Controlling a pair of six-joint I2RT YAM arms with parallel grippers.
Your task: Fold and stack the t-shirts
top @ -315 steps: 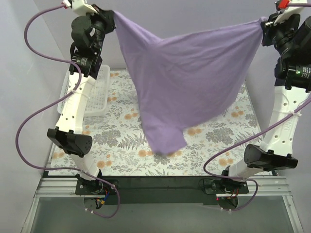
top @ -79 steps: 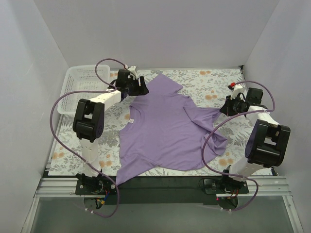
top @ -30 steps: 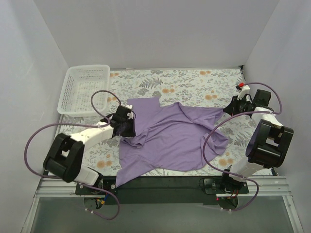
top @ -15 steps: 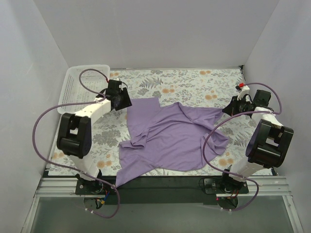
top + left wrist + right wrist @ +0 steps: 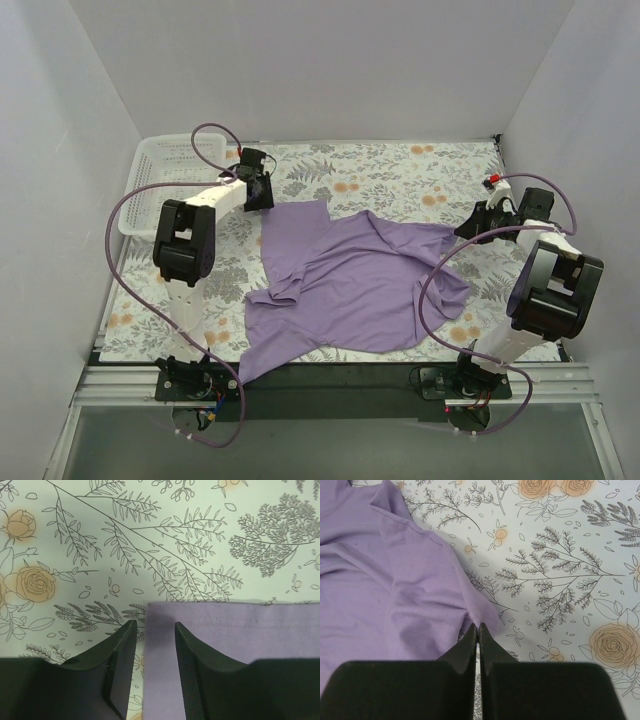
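The lavender t-shirt (image 5: 350,280) lies crumpled on the flowered table, its left part folded over on itself. My left gripper (image 5: 261,198) is open at the shirt's far left corner. In the left wrist view (image 5: 154,630) its two fingers stand either side of that corner's hemmed edge (image 5: 240,630), low over the cloth. My right gripper (image 5: 464,230) is shut on the shirt's right corner. In the right wrist view (image 5: 478,626) a pinch of cloth (image 5: 395,580) sits between the closed tips.
A white mesh basket (image 5: 170,178) stands at the far left edge of the table, just left of my left arm. White walls close in the table on three sides. The flowered cloth (image 5: 400,180) shows beyond the shirt.
My left gripper came down from high above the table and now sits at the shirt's far left corner. The right gripper has come down too and taken a new hold.
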